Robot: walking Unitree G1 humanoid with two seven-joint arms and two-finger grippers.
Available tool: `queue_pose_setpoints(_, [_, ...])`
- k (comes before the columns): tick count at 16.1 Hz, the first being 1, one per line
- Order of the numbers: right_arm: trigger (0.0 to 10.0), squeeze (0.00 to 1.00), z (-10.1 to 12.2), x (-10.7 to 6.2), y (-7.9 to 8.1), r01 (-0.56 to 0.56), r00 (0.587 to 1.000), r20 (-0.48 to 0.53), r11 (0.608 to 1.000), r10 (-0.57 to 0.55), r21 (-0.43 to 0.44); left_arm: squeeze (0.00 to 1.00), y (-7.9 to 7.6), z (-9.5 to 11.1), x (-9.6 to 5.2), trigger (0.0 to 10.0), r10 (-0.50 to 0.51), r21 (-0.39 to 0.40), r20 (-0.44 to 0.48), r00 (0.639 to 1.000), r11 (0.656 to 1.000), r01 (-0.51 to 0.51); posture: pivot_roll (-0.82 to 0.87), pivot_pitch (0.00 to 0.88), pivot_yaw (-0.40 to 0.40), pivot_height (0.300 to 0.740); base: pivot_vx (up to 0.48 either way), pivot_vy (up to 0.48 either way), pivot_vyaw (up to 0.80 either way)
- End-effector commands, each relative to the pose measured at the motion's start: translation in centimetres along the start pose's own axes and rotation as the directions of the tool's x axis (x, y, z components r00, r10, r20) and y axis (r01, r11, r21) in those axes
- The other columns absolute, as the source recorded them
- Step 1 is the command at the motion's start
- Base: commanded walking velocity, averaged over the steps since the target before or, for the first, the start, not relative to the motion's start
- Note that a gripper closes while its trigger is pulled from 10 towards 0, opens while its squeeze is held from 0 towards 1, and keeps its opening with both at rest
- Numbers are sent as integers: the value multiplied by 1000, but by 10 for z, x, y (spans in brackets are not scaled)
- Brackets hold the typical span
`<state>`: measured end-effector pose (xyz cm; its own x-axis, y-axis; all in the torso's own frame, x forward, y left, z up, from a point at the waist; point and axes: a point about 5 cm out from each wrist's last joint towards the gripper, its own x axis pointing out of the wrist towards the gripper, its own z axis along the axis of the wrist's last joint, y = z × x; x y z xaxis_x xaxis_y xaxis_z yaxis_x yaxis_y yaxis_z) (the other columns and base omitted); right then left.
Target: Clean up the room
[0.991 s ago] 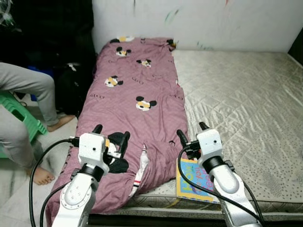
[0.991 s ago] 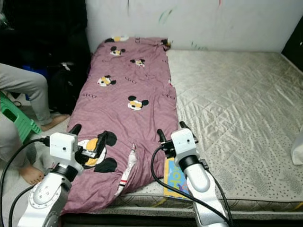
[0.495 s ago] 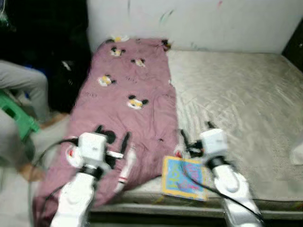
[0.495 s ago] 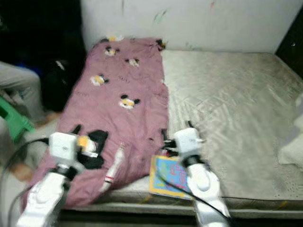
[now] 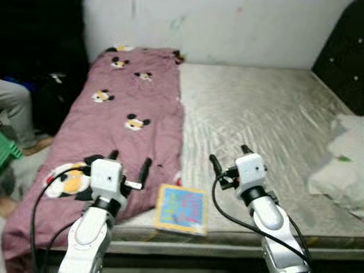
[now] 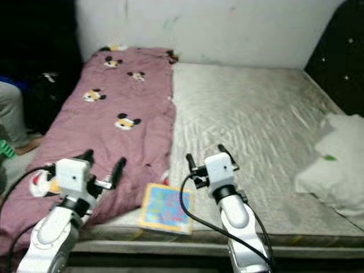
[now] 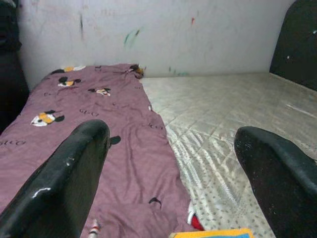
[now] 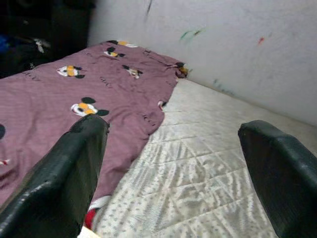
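I judge I'm at the approach step, facing the bed and choosing what to tidy first. The book (image 5: 182,209) lies flat at the mattress (image 5: 267,119) near edge, just beside the purple blanket (image 5: 122,122) and between my two arms; a pillow (image 5: 338,170) sits at the far right. Both arms are raised level over the near edge, forearms pointing forward. The left gripper (image 5: 129,165) hovers above the blanket's hem with its fingers spread wide, holding nothing; the right gripper (image 5: 228,161) is likewise wide open and empty above bare mattress. Next I'd keep moving right toward the pillow.
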<state>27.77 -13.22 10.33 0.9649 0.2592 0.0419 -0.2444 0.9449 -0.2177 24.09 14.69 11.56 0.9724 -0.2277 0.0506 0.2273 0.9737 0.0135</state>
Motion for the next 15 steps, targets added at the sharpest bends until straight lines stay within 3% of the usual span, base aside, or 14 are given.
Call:
queue_pose_setpoints(1, [10000,0,-3,-1,-7,18,1000,-14,1000,-18,-6,0,-6,-1,1,10000,-15,-6,-1,1000,1000,15,-55,35,-18,740,0,-345,0])
queue_pose_setpoints(15, [10000,0,-6,1,-6,5,1000,-23,1000,-5,-9,0,-9,-3,5,10000,-27,-7,1,1000,1000,27,-54,17,-19,740,0,-344,0])
